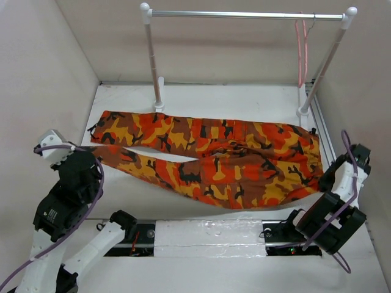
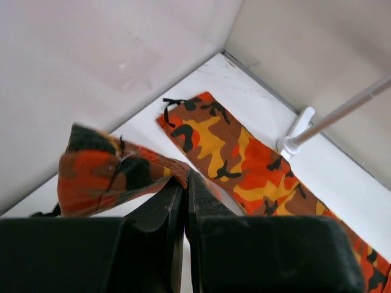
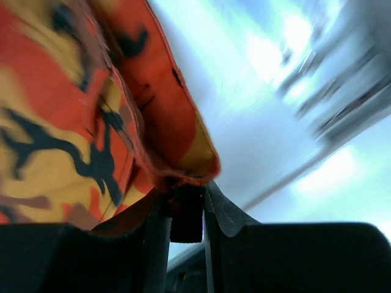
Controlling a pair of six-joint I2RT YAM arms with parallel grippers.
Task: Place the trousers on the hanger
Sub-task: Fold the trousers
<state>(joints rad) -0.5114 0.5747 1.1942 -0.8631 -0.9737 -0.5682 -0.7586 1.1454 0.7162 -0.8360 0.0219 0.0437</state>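
The camouflage trousers (image 1: 214,152) lie spread flat across the table, legs to the left and waist to the right. My left gripper (image 1: 96,157) is shut on the cuff of the near leg, which is bunched at its fingertips (image 2: 183,178) in the left wrist view; the far leg (image 2: 238,152) lies flat beyond. My right gripper (image 1: 324,178) is shut on the waist corner of the trousers (image 3: 91,122), with a black strap pinched between its fingers (image 3: 187,204). The pale pink hanger (image 1: 301,52) hangs from the right end of the rail, away from both grippers.
The rack with white posts (image 1: 151,61) and a silver rail (image 1: 244,14) stands at the back of the table. White walls close in on the left and right. A white strip (image 1: 211,235) lies between the arm bases at the near edge.
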